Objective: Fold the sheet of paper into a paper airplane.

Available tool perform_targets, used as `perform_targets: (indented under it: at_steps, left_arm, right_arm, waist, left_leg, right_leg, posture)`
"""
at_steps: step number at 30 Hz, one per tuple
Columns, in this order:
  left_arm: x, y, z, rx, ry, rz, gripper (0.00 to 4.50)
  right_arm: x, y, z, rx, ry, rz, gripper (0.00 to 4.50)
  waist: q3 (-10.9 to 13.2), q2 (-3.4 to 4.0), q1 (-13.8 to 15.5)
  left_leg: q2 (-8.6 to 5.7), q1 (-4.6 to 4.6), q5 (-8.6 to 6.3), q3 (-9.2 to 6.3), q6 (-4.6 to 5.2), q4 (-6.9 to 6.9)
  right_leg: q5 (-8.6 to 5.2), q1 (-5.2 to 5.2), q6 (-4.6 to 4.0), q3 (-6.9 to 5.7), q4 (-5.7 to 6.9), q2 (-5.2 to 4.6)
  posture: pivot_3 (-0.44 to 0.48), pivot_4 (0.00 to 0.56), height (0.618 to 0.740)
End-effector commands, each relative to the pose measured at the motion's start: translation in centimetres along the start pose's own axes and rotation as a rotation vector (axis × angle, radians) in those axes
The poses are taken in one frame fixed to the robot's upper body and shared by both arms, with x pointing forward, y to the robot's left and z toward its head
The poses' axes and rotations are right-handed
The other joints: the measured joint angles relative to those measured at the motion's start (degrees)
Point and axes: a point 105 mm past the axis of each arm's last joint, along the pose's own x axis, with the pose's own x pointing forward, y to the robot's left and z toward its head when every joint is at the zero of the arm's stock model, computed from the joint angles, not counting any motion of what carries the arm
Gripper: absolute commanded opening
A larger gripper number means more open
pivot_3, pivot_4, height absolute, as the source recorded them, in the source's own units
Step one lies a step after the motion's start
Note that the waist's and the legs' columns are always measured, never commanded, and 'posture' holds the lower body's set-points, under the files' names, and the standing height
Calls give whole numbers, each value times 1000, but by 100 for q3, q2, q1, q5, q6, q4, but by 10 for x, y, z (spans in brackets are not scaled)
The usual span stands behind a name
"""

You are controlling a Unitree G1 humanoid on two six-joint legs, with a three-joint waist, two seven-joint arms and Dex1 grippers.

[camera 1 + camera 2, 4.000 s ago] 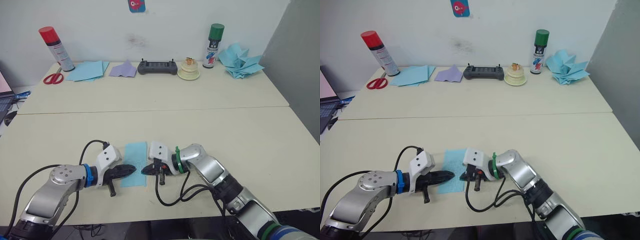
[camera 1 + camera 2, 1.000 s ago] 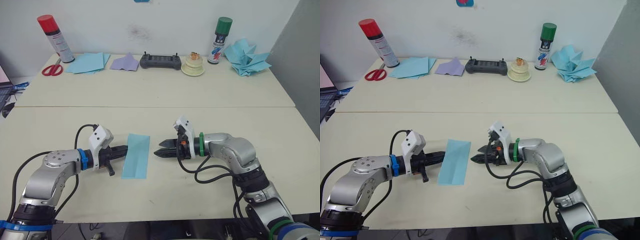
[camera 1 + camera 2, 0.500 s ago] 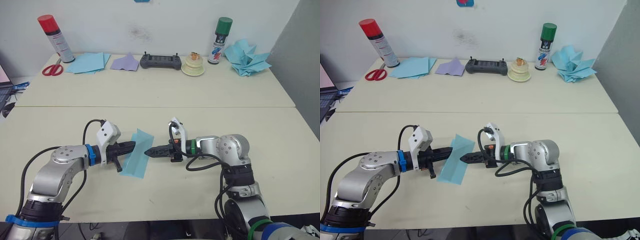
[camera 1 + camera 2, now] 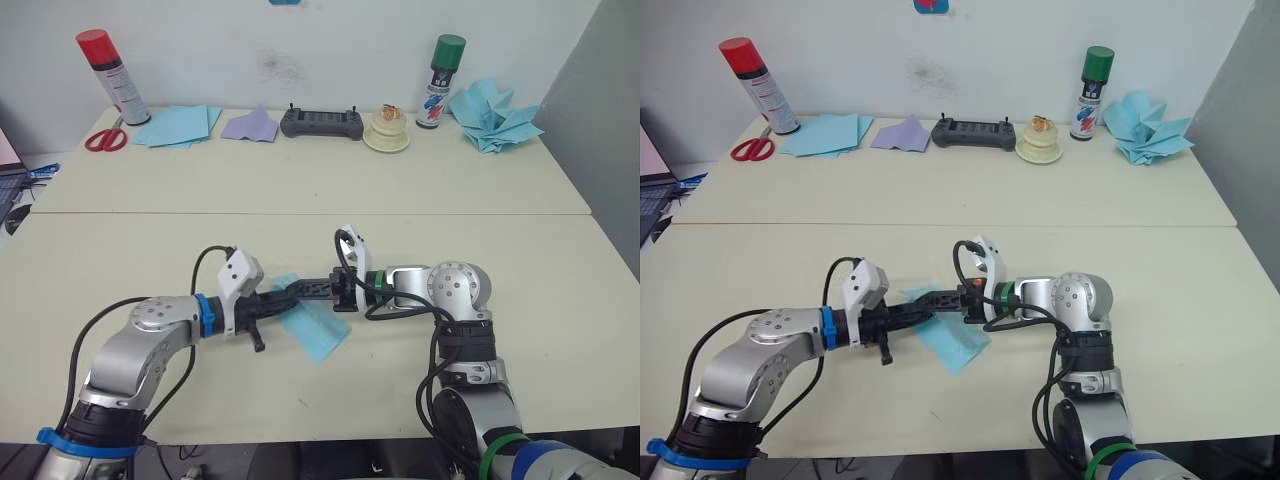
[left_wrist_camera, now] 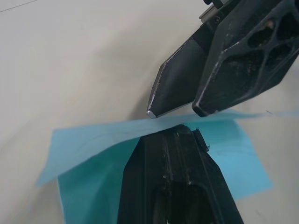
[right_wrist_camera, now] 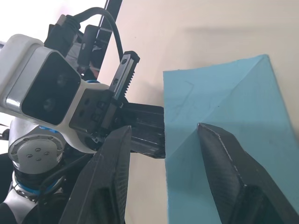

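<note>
Both grippers have closed in since a second ago and now meet over the sheet of paper (image 4: 312,322), near table (image 4: 560,300) front centre. Left gripper (image 4: 292,292) clamps a raised flap; right gripper (image 6: 164,135) spread apart. Early fold only, no paper airplane yet

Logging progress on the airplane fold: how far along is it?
Early. The sheet of paper shows one flap lifted off the table. Left gripper and right gripper meet at that raised edge. No pointed nose or centre ridge yet.
</note>
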Motion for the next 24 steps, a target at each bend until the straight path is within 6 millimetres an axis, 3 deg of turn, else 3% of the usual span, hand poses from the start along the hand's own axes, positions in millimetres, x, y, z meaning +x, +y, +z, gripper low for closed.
perform_targets:
  at_steps: [1,8,13,20,24]
  left_arm:
    - [4,-5,16,46,-40,-20,0]
    - [-1,-1,12,45,-21,-9,0]
    - [0,1,16,49,-32,-8,0]
    - [5,-3,23,55,-57,-35,0]
    - [4,-3,15,60,-22,-34,0]
  right_arm:
    - [-1,9,3,-58,9,13,2301]
    - [-9,0,4,-188,31,-49,2301]
    - [-10,5,2,-273,65,-40,2301]
    - [-8,5,-1,-285,87,-37,2301]
    - [-10,0,0,-270,82,-57,2301]
  waist:
    - [0,0,-1]
    - [0,0,-7]
    - [0,0,-6]
    - [0,-1,-1]
    - [0,-1,-1]
  left_leg:
    - [0,0,0,0,0,1]
    - [-1,0,0,1,0,1]
    - [-1,0,0,1,0,1]
    - [-1,0,0,1,0,2]
    - [0,0,0,0,0,2]
  right_leg:
    - [0,0,0,0,0,0]
    - [0,0,0,1,0,0]
    - [0,1,0,0,0,0]
    - [0,1,0,1,0,0]
    - [0,1,0,1,0,0]
  posture:
    - [0,150,740]
    - [0,150,740]
    - [0,150,740]
    - [0,150,740]
    - [0,150,740]
